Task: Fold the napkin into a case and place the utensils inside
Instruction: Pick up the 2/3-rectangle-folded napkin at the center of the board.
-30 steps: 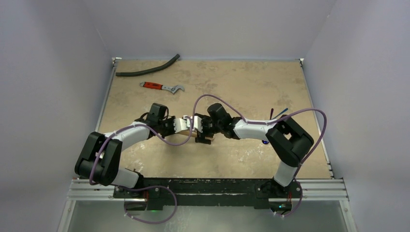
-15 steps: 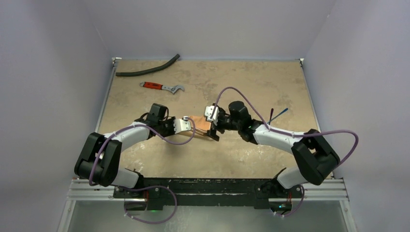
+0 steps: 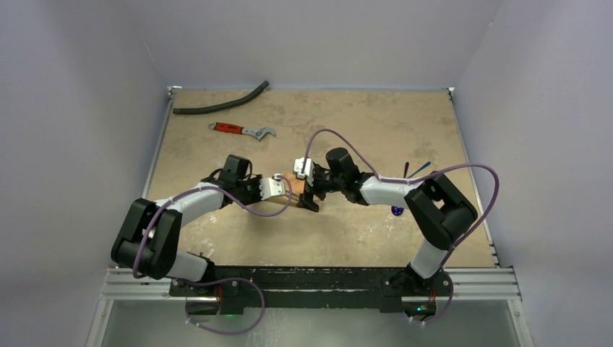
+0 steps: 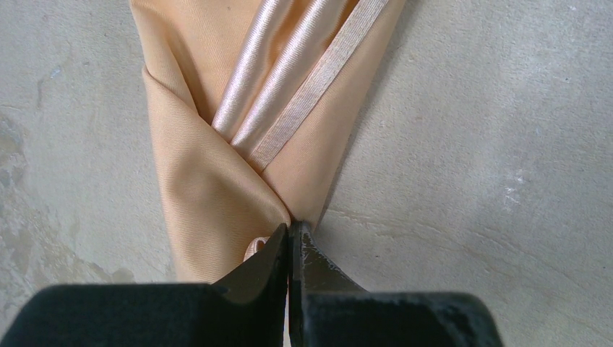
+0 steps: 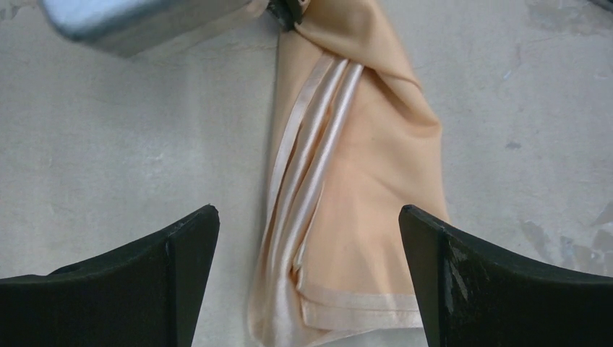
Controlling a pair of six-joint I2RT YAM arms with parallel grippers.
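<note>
Between the wide-open right gripper (image 5: 309, 217) jaws lies the folded napkin (image 5: 369, 166); left gripper (image 4: 291, 238) clamps its tip; utensils (image 3: 413, 171) lie well apart, not inserted.

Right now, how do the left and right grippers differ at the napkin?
The left gripper has its jaws shut, pinching a gathered end of the napkin. The right gripper stands wide open and grips nothing. The left's fingertips meet on the cloth, while the right's fingers sit spread over the opposite end, one toward each side. Shared: both face the same folded napkin, from opposite ends.
</note>
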